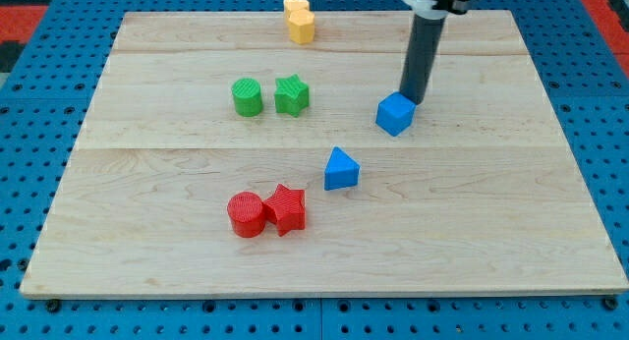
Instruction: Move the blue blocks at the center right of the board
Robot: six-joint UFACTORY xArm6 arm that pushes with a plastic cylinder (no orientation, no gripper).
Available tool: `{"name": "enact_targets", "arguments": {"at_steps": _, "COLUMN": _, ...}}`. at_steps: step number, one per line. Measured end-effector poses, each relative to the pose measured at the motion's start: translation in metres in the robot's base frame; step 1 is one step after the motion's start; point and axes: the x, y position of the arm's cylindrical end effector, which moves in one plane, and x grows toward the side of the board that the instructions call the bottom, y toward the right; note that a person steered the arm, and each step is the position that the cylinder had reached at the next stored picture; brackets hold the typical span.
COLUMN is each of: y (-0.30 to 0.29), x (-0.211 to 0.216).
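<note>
A blue cube lies on the wooden board, right of the centre. A blue triangular block lies a little below and to the left of it, near the board's middle. My tip is at the cube's upper right edge, touching or almost touching it. The dark rod rises from there to the view's top.
A green cylinder and a green star stand side by side at upper left of centre. A red cylinder and a red star touch at lower left. Two yellow blocks sit at the top edge.
</note>
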Motion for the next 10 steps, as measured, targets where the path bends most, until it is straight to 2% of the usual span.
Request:
{"name": "enact_targets", "arguments": {"at_steps": 1, "y": -0.081, "x": -0.007}}
{"name": "enact_targets", "arguments": {"at_steps": 2, "y": -0.129, "x": 0.006}}
{"name": "enact_targets", "arguments": {"at_steps": 3, "y": -0.086, "x": 0.04}}
{"name": "enact_targets", "arguments": {"at_steps": 4, "y": -0.023, "x": 0.045}}
{"name": "enact_targets", "arguments": {"at_steps": 5, "y": -0.008, "x": 0.031}}
{"name": "enact_targets", "arguments": {"at_steps": 6, "y": 0.054, "x": 0.028}}
{"name": "enact_targets", "arguments": {"at_steps": 7, "y": -0.032, "x": 0.028}}
{"name": "enact_targets", "arguments": {"at_steps": 8, "y": -0.151, "x": 0.05}}
{"name": "enact_targets", "arguments": {"at_steps": 9, "y": -0.168, "x": 0.09}}
{"name": "enact_targets", "arguments": {"at_steps": 10, "y": -0.085, "x": 0.119}}
